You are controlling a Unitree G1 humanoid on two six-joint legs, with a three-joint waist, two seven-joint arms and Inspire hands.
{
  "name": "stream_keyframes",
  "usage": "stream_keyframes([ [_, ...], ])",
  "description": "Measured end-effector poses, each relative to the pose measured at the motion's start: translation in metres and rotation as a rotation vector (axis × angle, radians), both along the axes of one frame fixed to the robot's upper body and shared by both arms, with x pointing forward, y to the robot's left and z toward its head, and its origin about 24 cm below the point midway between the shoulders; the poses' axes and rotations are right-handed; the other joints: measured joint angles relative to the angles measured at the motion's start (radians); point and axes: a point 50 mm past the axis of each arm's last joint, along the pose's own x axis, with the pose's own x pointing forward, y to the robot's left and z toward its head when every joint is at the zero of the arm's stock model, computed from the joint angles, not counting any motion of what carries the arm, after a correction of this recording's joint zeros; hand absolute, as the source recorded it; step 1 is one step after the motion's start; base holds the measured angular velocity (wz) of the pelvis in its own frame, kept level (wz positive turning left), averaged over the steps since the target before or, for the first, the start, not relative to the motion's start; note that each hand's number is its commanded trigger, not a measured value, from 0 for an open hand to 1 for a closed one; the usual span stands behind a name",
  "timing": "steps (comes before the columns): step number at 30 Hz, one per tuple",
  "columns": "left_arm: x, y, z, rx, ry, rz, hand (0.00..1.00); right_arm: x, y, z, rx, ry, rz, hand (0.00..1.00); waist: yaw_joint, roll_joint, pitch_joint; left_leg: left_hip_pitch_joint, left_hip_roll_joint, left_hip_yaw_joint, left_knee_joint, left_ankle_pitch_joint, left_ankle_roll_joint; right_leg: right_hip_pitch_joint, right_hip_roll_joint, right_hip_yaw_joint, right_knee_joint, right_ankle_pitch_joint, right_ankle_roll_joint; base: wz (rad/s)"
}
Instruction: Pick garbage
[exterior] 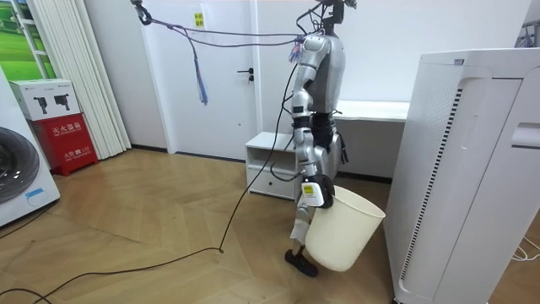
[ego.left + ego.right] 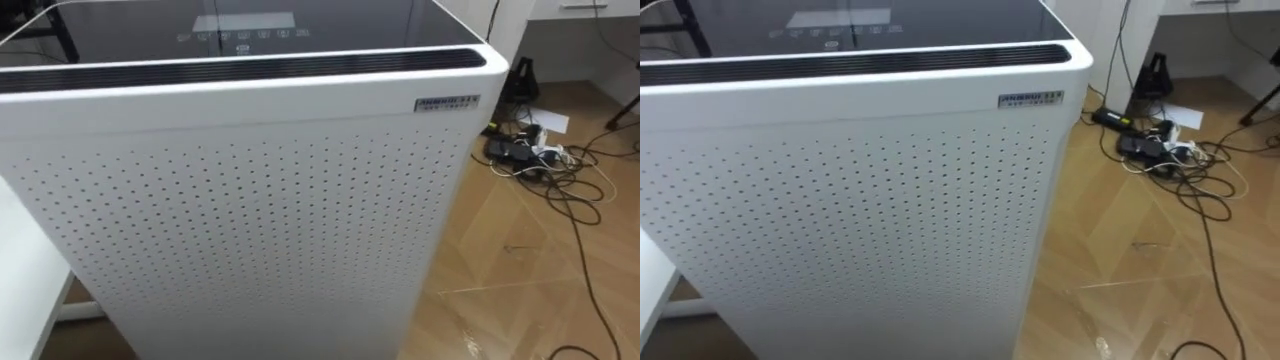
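Low at its side, the right robot hand (image 1: 311, 193) clasps the rim of a white waste bin (image 1: 342, 232), its fingers closed over the edge; the bin hangs tilted, clear of the wooden floor (image 1: 169, 228); just right of it stands a tall white perforated air purifier (image 2: 250, 220); far right, tangled cables (image 2: 540, 160) lie on the floor; a white table (image 1: 371, 110) stands beyond the robot.

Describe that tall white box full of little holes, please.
The tall white box stands upright on the wooden floor, plastic by its look. Its front is dotted with rows of small holes; its top is a glossy dark panel with pale markings and a dark slot along the front edge. A small label sits at one upper corner. The room view shows slatted vents down its side.
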Motion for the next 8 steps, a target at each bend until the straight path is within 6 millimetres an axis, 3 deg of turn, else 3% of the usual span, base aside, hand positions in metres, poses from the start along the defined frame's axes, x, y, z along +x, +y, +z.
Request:
stream_keyframes([
  [8, -0.021, -0.006, -0.007, -0.034, 0.122, 0.155, 0.00, -0.014, 0.009, -0.007, 0.021, 0.050, -0.132, 1.00, -0.016, 0.003, 0.0037, 0.033, 0.006, 0.029, -0.008, -0.010, -0.001, 0.011, 0.010, 0.033, -0.004, -0.002, 0.000, -0.13],
])
